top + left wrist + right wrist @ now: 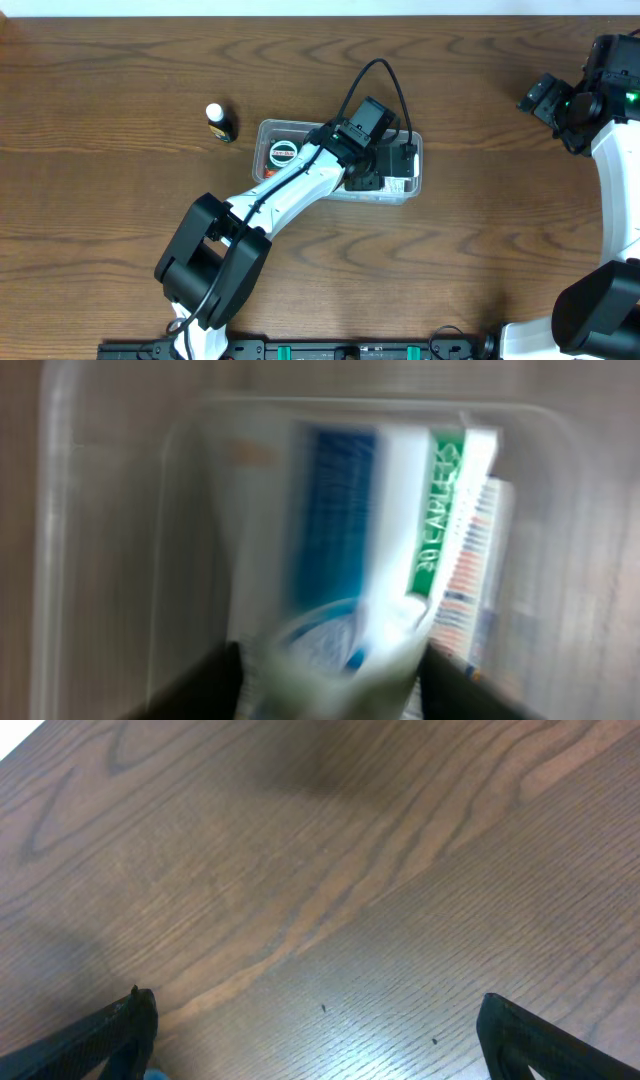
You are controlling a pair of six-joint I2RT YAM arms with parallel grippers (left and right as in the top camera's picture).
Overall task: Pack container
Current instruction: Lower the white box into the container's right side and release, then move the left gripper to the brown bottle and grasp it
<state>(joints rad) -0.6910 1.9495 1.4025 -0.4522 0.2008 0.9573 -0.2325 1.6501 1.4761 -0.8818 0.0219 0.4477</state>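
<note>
The clear plastic container (266, 131) sits mid-table. My left gripper (385, 168) reaches down into its right half. In the left wrist view, blurred by motion, the left gripper (330, 675) has its dark fingers on either side of a pale packet with blue print (335, 645), which fills the gap between them. Below it inside the container (100, 560) lie a blue and white box (335, 510) with a green edge and a box with orange and blue print. A round dark-labelled item (284, 153) lies in the container's left half. My right gripper (545, 98) is open and empty over bare wood (315, 1030).
A small dark bottle with a white cap (218, 122) stands on the table to the left of the container. The wooden table (480, 250) extends around it. The right arm is at the far right edge.
</note>
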